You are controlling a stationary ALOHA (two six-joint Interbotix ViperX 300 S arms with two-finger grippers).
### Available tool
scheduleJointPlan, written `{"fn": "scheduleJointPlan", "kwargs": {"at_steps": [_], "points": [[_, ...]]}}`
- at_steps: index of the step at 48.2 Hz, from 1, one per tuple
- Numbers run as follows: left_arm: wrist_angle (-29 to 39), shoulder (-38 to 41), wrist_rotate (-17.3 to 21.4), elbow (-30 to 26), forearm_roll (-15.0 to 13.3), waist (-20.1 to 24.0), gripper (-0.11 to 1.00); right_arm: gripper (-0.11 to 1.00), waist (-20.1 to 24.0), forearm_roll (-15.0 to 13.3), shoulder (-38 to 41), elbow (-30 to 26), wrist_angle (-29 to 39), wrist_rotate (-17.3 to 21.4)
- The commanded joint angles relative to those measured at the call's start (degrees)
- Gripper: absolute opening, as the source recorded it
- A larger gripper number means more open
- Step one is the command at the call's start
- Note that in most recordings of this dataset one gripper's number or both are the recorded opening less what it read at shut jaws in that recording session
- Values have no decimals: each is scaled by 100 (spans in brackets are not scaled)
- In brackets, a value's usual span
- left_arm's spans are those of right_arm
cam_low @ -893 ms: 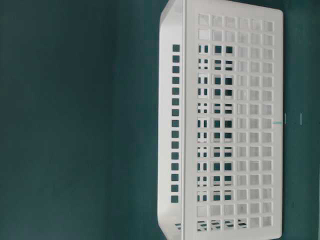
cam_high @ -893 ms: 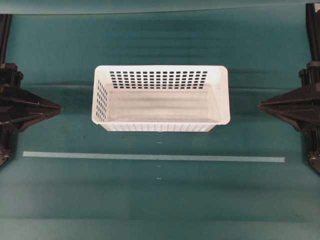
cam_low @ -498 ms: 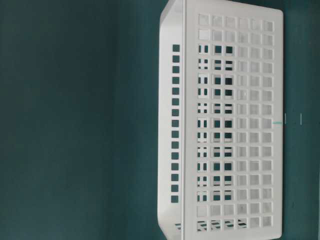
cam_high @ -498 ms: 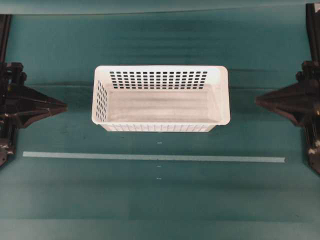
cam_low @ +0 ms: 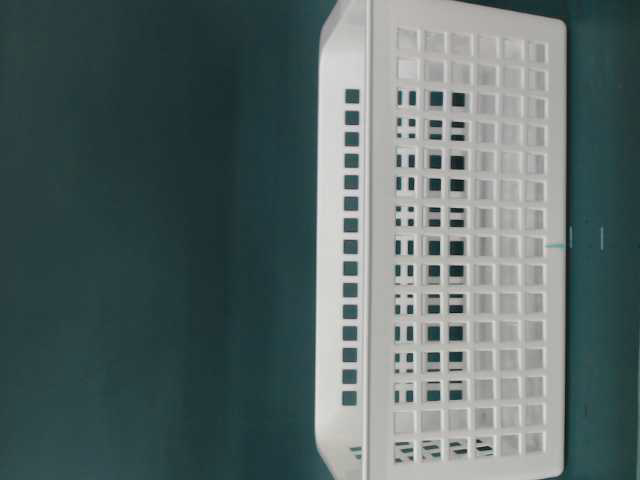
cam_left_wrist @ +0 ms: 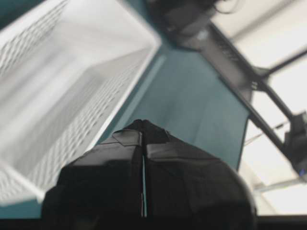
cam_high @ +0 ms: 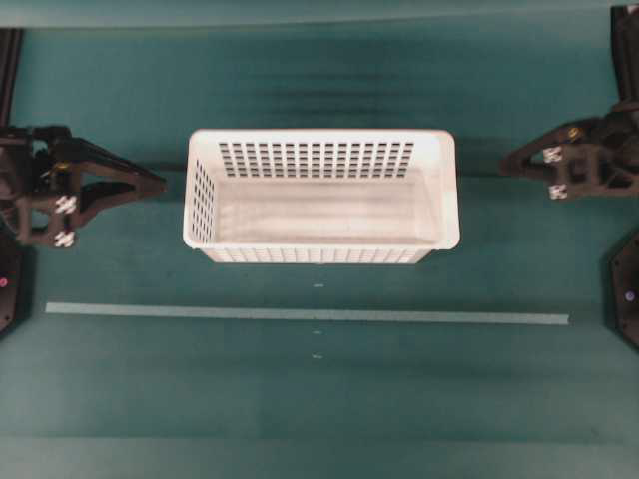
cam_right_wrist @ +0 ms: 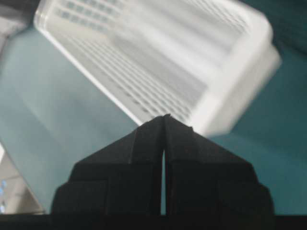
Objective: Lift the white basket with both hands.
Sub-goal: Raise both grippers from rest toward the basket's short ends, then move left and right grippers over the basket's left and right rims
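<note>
Left gripper: the black skeletal left gripper (cam_high: 160,184) on its jointed arm is hovering over the table just off the basket's left end, tip pointing toward that end without touching it; in the left wrist view its two fingers are lying pressed together (cam_left_wrist: 143,125), with nothing between them.

Basket: the large rectangular white plastic basket (cam_high: 319,196), with rolled rim, rounded corners and slotted walls, is sitting upright and open-topped on the table, between the two grippers and apart from both; the table-level view is showing its perforated long wall (cam_low: 465,245) filling most of the picture.

Table: the dark teal table surface (cam_high: 319,399) is carrying the basket.

Tape line: a long pale strip of tape (cam_high: 307,314) is running across the table on the near side of the basket, well clear of it.

Right gripper: the black skeletal right gripper (cam_high: 505,165) is hanging near the basket's right end, a little gap showing between its tip and the rim; in the right wrist view its fingers are meeting at the tip (cam_right_wrist: 165,117), gripping nothing, with the blurred basket corner beyond.
</note>
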Motion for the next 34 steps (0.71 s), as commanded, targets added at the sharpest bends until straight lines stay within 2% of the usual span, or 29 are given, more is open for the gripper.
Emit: {"fn": "scheduleJointPlan", "kwargs": {"at_steps": [1, 5, 15, 22, 26, 34], "points": [[457, 176, -413, -396, 18, 132, -5, 1, -53, 26, 325, -352, 448, 211], [940, 404, -958, -659, 9, 299, -5, 1, -97, 18, 598, -589, 800, 466], [1670, 888, -1802, -949, 26, 589, -5, 1, -316, -79, 1336, -1143, 1538, 791], [2848, 1283, -2470, -1099, 62, 703, -5, 1, -378, -176, 1802, -1556, 2188, 861], [3129, 1441, -2566, -1178, 70, 703, -5, 1, -404, -290, 2004, -1740, 2628, 896], [3138, 1529, -2566, -1204, 79, 703, -5, 1, -404, -606, 2303, -1960, 3120, 1099]]}}
